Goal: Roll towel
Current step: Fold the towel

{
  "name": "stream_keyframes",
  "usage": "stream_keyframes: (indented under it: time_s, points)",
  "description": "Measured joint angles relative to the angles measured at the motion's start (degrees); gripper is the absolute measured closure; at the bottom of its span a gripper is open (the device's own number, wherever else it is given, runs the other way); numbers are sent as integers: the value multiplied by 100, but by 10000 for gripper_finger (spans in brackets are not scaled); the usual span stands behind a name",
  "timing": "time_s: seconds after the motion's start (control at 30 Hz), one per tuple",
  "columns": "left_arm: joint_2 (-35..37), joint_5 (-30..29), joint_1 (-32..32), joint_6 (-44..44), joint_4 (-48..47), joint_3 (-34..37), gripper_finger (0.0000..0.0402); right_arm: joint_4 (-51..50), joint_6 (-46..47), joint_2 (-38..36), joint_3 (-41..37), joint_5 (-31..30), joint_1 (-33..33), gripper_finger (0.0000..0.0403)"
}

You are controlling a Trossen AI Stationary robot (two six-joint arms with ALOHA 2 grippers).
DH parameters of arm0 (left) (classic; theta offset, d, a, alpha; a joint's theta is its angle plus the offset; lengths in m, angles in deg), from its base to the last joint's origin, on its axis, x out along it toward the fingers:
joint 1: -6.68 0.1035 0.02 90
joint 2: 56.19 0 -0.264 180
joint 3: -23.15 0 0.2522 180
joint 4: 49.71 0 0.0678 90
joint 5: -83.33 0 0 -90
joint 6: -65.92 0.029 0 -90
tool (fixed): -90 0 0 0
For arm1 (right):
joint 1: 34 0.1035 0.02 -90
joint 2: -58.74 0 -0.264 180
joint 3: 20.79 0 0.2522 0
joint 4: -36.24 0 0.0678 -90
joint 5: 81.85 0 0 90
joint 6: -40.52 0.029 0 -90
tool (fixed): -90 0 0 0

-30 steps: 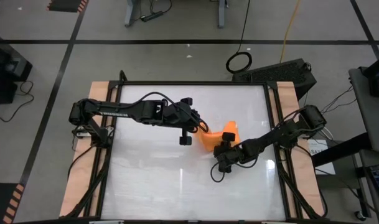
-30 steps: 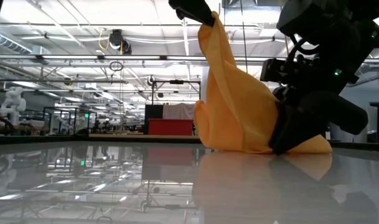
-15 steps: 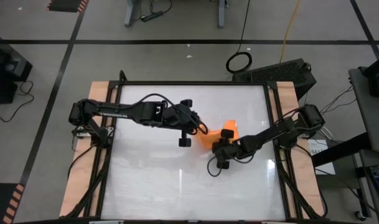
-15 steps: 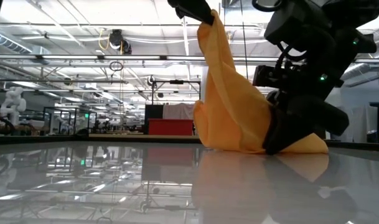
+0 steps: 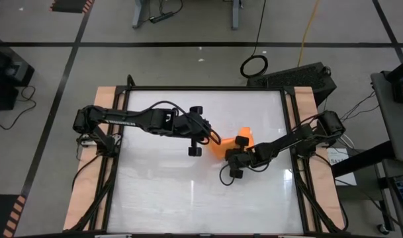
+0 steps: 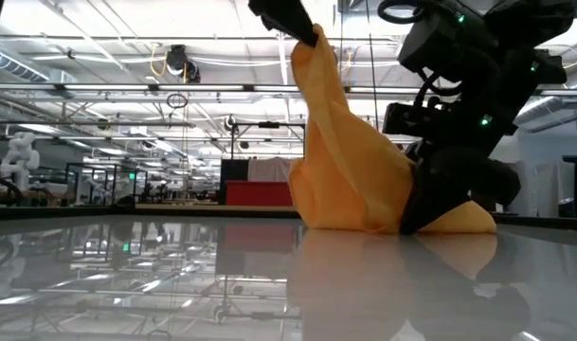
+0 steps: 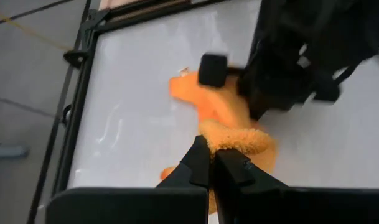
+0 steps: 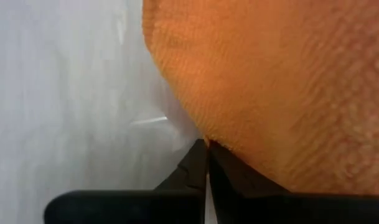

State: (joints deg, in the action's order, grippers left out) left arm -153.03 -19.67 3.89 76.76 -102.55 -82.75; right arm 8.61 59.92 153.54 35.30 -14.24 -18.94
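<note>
The orange towel (image 5: 222,147) (image 6: 350,170) stands as a bunched peak near the table's middle right, its lower folds on the white tabletop (image 5: 161,192). My left gripper (image 5: 212,138) (image 6: 305,26) (image 7: 211,155) is above it, shut on its raised top. My right gripper (image 5: 234,156) (image 6: 413,206) (image 8: 207,147) is low at the towel's right side, shut on its lower edge. The towel (image 8: 270,81) fills most of the right wrist view. My left gripper pinches the towel's raised top, a bunched fold (image 7: 233,140) (image 6: 312,43), between its two fingers at their free ends. It comes slanting from the table's left. The cloth hangs below the fingers down to the table. My right gripper pinches the towel's lower edge (image 8: 209,138) at its fingertips, close to the tabletop. It comes from the table's right, slanting down. One layer or several, I cannot tell. That part of the towel (image 6: 459,216) lies on the table.
Bare white tabletop lies toward the near edge (image 5: 188,205) and the left (image 5: 141,158). Wooden strips (image 5: 306,106) and black rails (image 5: 288,132) border the table's sides. A black box (image 5: 300,76) sits beyond the far right corner.
My right gripper has moved a little toward the towel and the table's left, and has shut on the towel's lower edge. My left gripper has kept the towel's top raised; the peak has leaned slightly leftward in the low view.
</note>
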Motion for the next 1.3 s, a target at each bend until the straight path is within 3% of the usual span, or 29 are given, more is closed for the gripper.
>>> stream_keyframes:
  time_s: [0.27, 0.5, 0.8, 1.1, 1.27, 1.3]
  points:
    - [2, -485, 0, -3, -1119, 0, 399, -1125, 412, -1140, 280, 606, 585, 402]
    - [2, -538, -123, -153, -1744, -5, 399, -1869, 698, -2584, 746, 456, 1328, 403]
    - [34, -665, -666, -153, -2213, -555, 399, -2546, 570, -3720, 1458, -936, 2107, 403]
    - [355, -2263, -1232, -127, -2651, -1241, 399, -3047, 27, -3929, 2165, -2321, 2410, 403]
    - [448, -3308, -1184, -174, -2959, -1287, 399, -3693, 96, -3930, 2503, -3384, 2393, 402]
    - [448, -3280, -1125, -204, -3010, -1287, 399, -3753, 101, -3940, 2560, -3540, 2373, 402]
